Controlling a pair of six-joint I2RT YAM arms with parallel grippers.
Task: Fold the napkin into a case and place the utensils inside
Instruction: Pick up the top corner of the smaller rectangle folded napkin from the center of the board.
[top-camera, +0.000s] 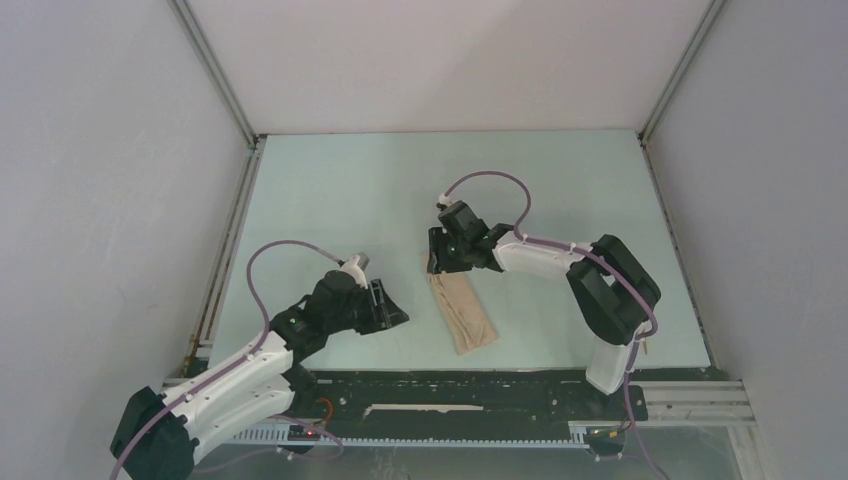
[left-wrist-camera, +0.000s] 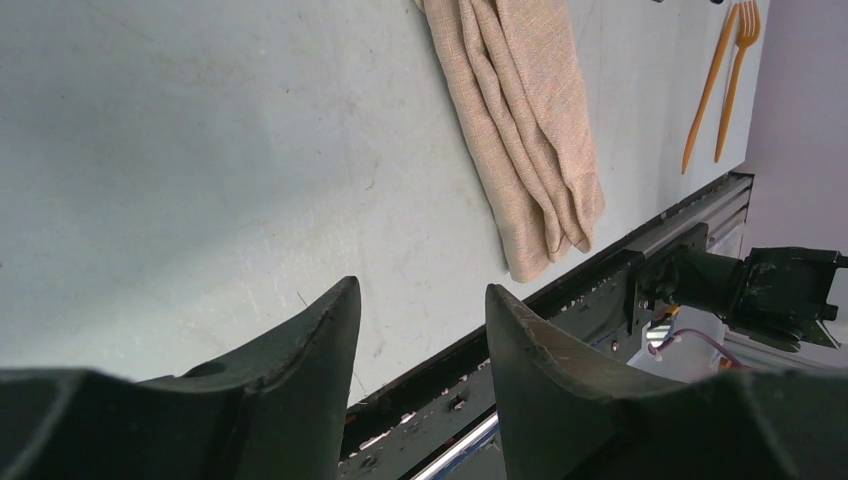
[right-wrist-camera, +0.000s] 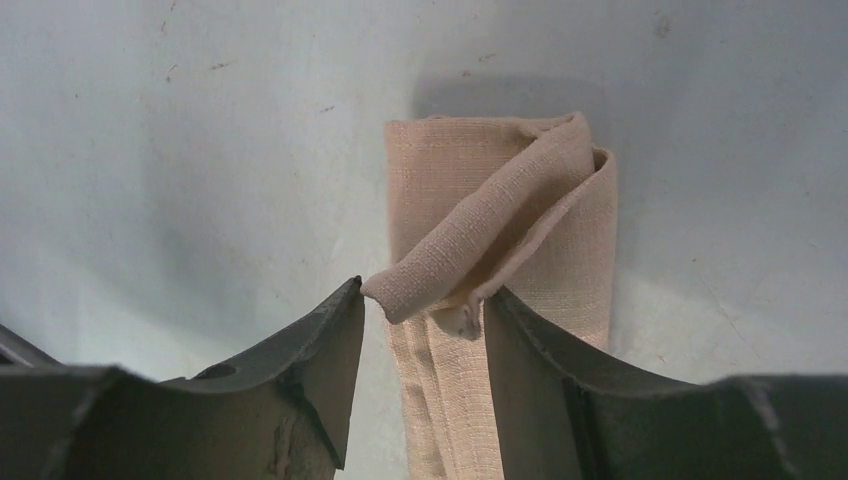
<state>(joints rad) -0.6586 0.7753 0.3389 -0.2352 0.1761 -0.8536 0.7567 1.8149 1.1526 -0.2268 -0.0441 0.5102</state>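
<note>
Where the black rail (top-camera: 450, 385) runs along the near edge of the table (top-camera: 340, 190), the left hand (top-camera: 388, 308) hovers just left of centre in the top view, a little to the left of the cloth. Its own wrist camera shows the fingers (left-wrist-camera: 300, 360) parted with only bare table between them, released and holding nothing.

That view alone gives the utensils (left-wrist-camera: 711, 88) clearly: an orange knife and fork lying side by side, flat on the table in its upper right corner, beyond the cloth and near the rail. From above they are hard to find; a thin tan sliver (top-camera: 643, 345) at the lower right may be them.

The napkin (top-camera: 465, 315) lies just past the rail at lower centre of the top view, a narrow folded strip slanting up and to the left.

Farther back, the right hand (top-camera: 443, 262) sits over the strip's far end. Only the right wrist view shows what it is doing: a rolled fold of the top layer is lifted off the layers below and spans the gap, touching both fingers (right-wrist-camera: 310, 350), and this hand is closing on the napkin's fold.
</note>
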